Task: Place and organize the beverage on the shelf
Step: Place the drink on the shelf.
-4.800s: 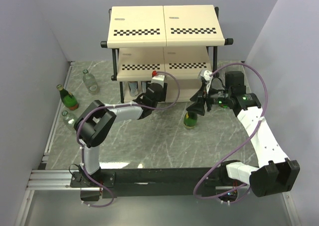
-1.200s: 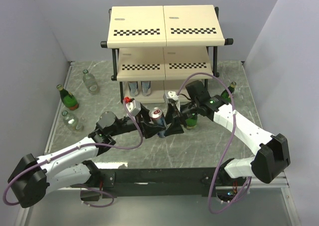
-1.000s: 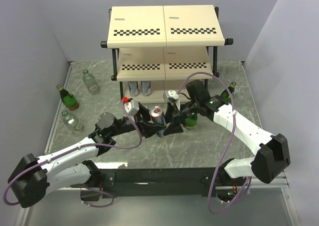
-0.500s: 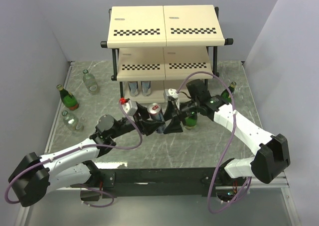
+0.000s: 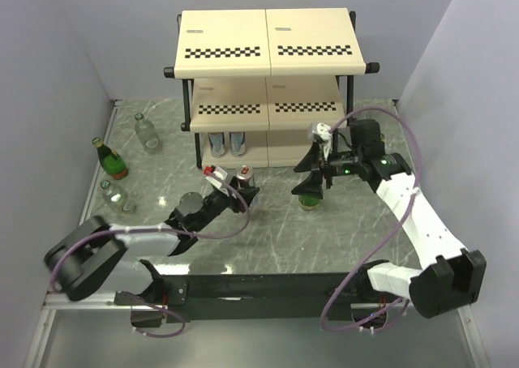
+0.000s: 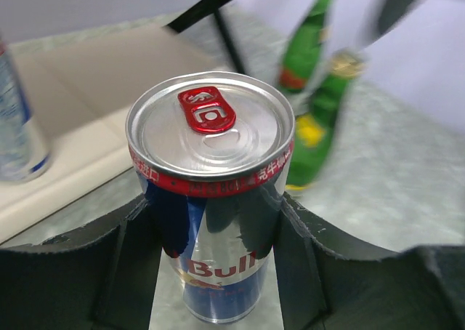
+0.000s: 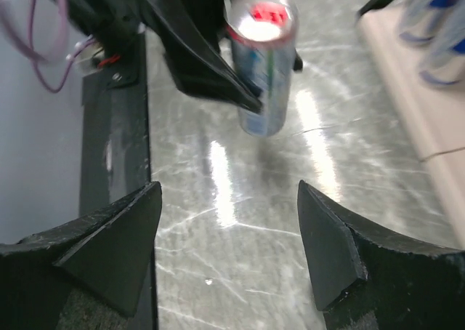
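Right now, at 9 to 10 o'clock on the marble tabletop [image 5: 268, 234], three loose bottles are waiting: a far clear bottle [image 5: 146, 131], a dark green bottle [image 5: 113, 160] and a near clear bottle [image 5: 113, 194], all well apart from the rack.

Moving toward the middle, the left gripper [image 6: 218, 264] is pinching a Red Bull can [image 6: 211, 126] upright, one finger pressing on each side of its body. The can is sitting just at 6 o'clock of the shelf [image 5: 268, 40], in front of its left half; whether its base is touching the marble I cannot tell. So the step in hand appears to be carrying this can to the rack.

Directly at 12 o'clock of the can, a pair of cans [image 5: 219, 144] is already standing on the bottom tier. The next move probably calls for pushing the held can toward 12 o'clock, low enough to pass under the middle board, and setting it down beside that pair without knocking them.

At 3 o'clock of the can, an upright green bottle [image 5: 309, 196] is standing on the marble. The right gripper [image 7: 229, 221] is hovering just beyond it, its fingers spread wide and holding nothing, likely free to take that bottle afterwards.
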Robot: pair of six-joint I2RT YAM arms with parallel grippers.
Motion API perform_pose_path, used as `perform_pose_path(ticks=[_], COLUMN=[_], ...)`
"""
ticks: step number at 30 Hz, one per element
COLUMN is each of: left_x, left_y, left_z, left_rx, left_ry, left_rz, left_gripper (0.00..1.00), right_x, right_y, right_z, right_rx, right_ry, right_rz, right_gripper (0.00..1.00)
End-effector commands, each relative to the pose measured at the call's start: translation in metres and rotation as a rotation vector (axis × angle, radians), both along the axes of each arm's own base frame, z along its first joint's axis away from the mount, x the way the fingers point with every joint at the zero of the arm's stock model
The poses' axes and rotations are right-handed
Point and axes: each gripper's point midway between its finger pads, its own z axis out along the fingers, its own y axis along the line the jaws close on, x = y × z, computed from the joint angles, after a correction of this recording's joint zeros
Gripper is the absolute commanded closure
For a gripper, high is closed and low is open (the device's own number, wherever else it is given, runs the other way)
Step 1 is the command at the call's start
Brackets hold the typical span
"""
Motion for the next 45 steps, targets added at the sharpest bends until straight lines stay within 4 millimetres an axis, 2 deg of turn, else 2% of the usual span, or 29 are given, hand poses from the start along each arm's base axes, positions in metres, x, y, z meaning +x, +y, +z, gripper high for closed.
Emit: perform_pose_path(ticks=[1,2,4,5,6,7,8,9,11,15,22,33,45], left_x=[0.032,0.039,0.052,0.059,0.061,0.065,0.070,0.075,0.083,0.088,0.099,0.119,0.138], left_y=[0.008,0.005,0.009,0.006,0.010,0.009,0.006,0.005,-0.001,-0.009,-0.010,-0.015,-0.012], left_z=[0.056,0.049,0.049,0.033,0.046,0.044,0.031,0.037,0.027,0.036,0.043,0.074,0.083], left_rx=[-0.147,-0.151,-0.166,-0.144,-0.186,-0.186,-0.158,-0.176,-0.148,-0.160,-0.143,-0.255,-0.324], left_ry=[-0.188,-0.193,-0.220,-0.207,-0.264,-0.277,-0.270,-0.290,-0.284,-0.312,-0.361,-0.426,-0.439], left_rz=[0.157,0.173,0.238,0.258,0.283,0.298,0.308,0.325,0.333,0.332,0.380,0.442,0.482], left_gripper=[1.00,1.00,0.99,1.00,1.00,1.00,1.00,1.00,1.00,1.00,1.00,1.00,1.00], right_x=[0.003,0.004,0.004,0.004,0.005,0.004,0.004,0.004,0.003,0.003,0.005,0.005,0.006], right_y=[-0.008,-0.010,-0.015,-0.017,-0.019,-0.019,-0.020,-0.020,-0.021,-0.023,-0.023,-0.023,-0.023], right_z=[0.028,0.029,0.034,0.035,0.035,0.037,0.038,0.038,0.039,0.040,0.036,0.032,0.029], right_rx=[0.050,0.055,0.068,0.072,0.074,0.076,0.077,0.077,0.079,0.080,0.075,0.068,0.062], right_ry=[-0.085,-0.087,-0.093,-0.095,-0.099,-0.104,-0.108,-0.112,-0.117,-0.122,-0.107,-0.093,-0.088], right_rz=[-0.030,-0.038,-0.049,-0.053,-0.059,-0.061,-0.061,-0.061,-0.063,-0.063,-0.055,-0.050,-0.043], right_gripper=[0.18,0.18,0.18,0.18,0.18,0.18,0.18,0.18,0.18,0.18,0.18,0.18,0.18])
